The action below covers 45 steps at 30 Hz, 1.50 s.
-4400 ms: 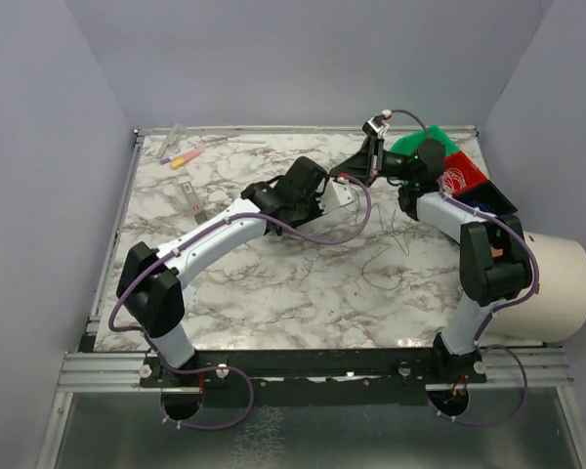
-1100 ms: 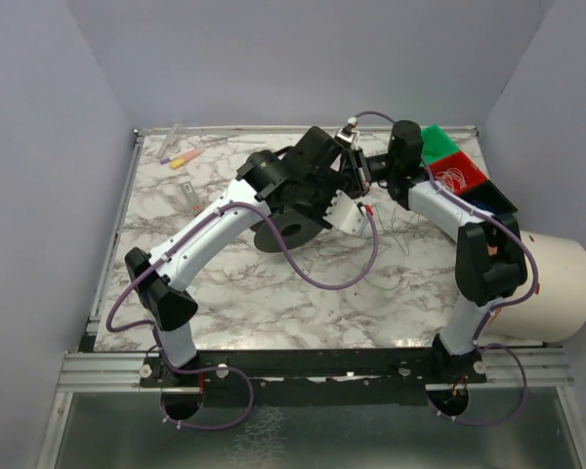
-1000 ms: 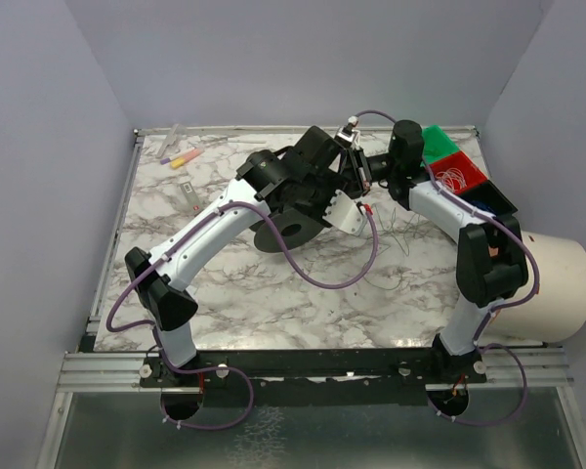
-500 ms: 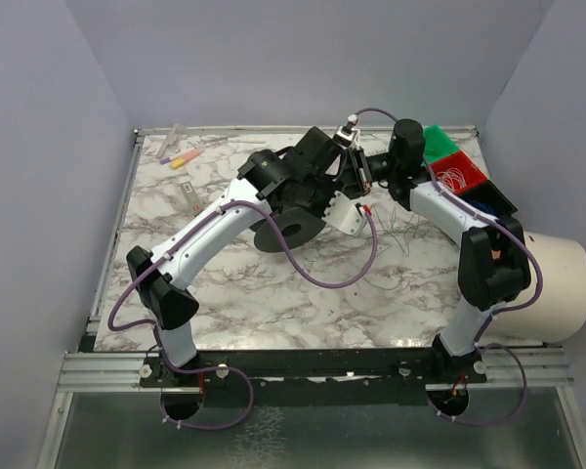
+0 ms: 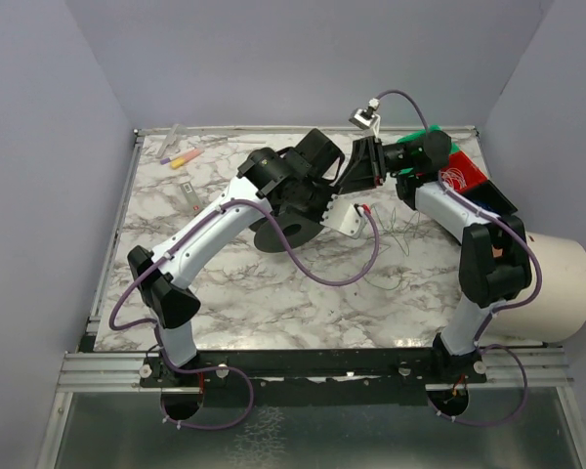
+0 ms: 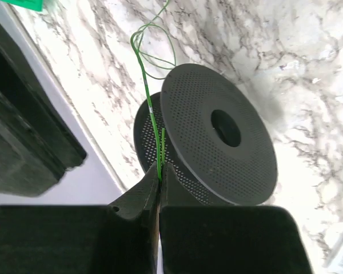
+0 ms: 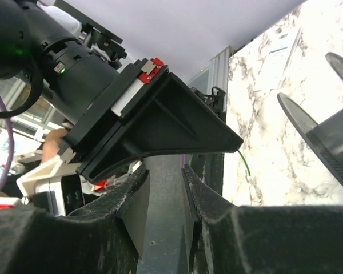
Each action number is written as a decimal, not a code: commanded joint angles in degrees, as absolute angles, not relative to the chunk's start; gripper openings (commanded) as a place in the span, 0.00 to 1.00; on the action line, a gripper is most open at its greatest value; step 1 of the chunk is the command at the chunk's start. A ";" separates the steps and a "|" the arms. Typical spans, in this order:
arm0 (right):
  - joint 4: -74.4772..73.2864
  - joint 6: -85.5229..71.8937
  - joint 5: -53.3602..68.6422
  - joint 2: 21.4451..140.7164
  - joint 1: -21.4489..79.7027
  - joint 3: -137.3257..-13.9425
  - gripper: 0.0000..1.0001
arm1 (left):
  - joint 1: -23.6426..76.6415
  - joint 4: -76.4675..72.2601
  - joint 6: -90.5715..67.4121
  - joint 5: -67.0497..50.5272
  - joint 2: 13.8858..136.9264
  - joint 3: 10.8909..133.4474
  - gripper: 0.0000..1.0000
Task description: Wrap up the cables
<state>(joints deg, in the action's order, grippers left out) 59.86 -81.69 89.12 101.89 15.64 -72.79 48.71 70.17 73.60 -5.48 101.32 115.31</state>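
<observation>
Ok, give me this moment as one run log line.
left gripper: shut on green cable | right gripper: open, empty | black spool: beside cable

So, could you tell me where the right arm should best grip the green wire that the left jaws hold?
Probably the straight stretch of the green wire just beyond the left gripper, whose jaws are shut on it: there it seems to run clear of the marble. Come from the side away from the black spool, whose flange crowds the other side.
</observation>
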 commanded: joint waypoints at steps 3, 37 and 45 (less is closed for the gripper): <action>79.09 -93.51 98.33 105.64 12.03 -74.31 0.33 | 47.92 78.51 64.32 -11.56 104.33 122.96 0.00; -29.40 53.28 65.33 74.96 5.19 -67.29 0.53 | 37.23 73.05 26.61 -42.27 102.99 119.57 0.00; -42.32 57.31 74.39 76.05 6.06 -75.55 0.55 | 34.01 80.11 26.16 -45.07 109.20 123.84 0.00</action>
